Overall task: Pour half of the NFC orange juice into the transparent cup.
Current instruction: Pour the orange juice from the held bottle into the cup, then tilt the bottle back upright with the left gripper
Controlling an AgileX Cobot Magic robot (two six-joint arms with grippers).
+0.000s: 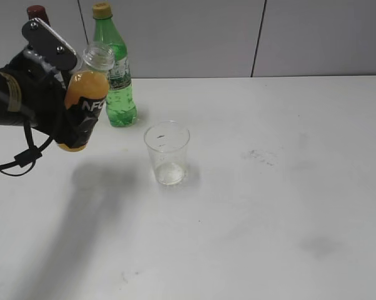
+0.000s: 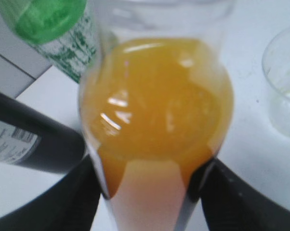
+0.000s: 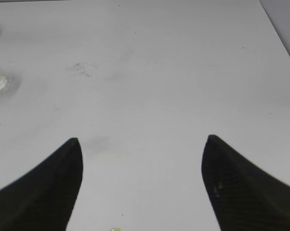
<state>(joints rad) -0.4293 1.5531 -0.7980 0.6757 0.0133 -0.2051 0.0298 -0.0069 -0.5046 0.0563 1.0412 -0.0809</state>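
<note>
The NFC orange juice [image 1: 87,94] is a slim clear bottle with a black label, uncapped and full of orange liquid. My left gripper [image 1: 69,119] is shut on it and holds it above the table at the left, tilted slightly right. In the left wrist view the bottle [image 2: 157,106] fills the frame between the jaws [image 2: 150,192]. The transparent cup [image 1: 167,152] stands upright and empty on the table, to the right of the bottle; its edge shows in the left wrist view [image 2: 284,82]. My right gripper [image 3: 141,144] is open and empty over bare table; it is out of the exterior view.
A green bottle with a yellow cap [image 1: 115,69] stands behind the juice bottle, and also shows in the left wrist view [image 2: 53,29]. A dark wine bottle [image 1: 38,12] stands at the back left, mostly hidden by my arm. The white table [image 1: 269,206] has faint smudges.
</note>
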